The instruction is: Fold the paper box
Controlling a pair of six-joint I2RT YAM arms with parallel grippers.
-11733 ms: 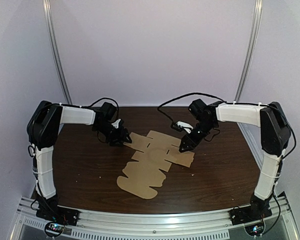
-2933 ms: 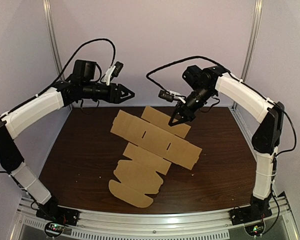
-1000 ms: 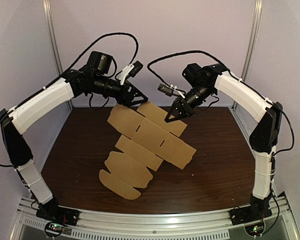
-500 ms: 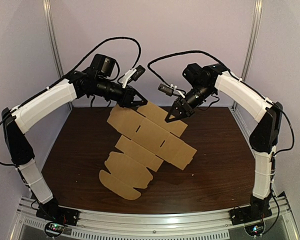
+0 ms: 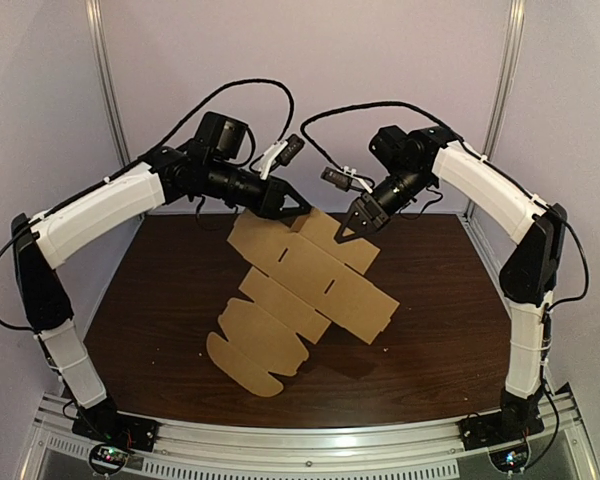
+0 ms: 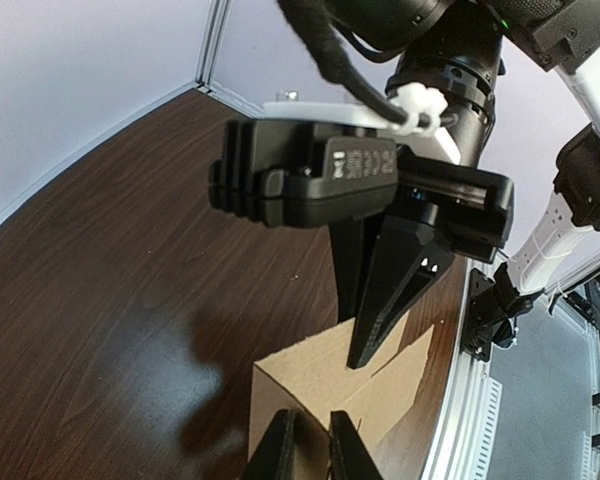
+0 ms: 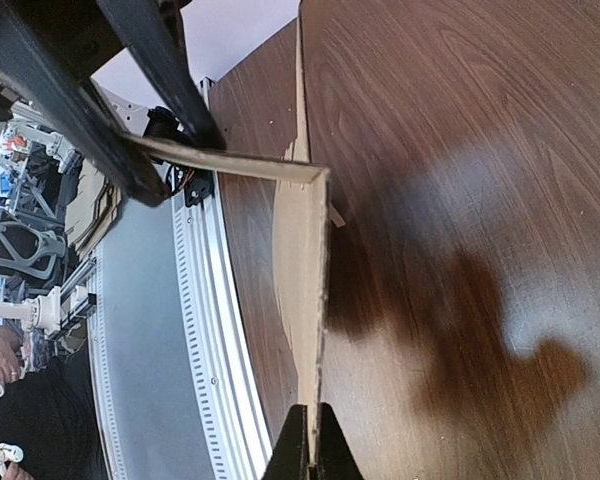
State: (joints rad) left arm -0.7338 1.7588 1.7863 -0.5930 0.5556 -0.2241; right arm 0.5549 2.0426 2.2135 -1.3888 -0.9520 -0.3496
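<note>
The paper box is a flat brown cardboard blank, held tilted in the air above the table with its rounded tail lowest. My right gripper is shut on its upper edge, and the sheet runs edge-on out of the gripper in the right wrist view. My left gripper is shut on the top flap beside it. In the left wrist view the gripper pinches a bent corner of the cardboard, with the right gripper just beyond. That flap stands at a right angle to the sheet.
A dark wooden table lies below, with the blank's shadow on it. A slotted metal rail runs along the near edge. Purple walls and two upright poles close the back, and cables loop above both wrists.
My left gripper has moved right onto the top flap and closed on it. The flap has bent up from the sheet. The blank shifted slightly right; the right gripper kept its hold.
</note>
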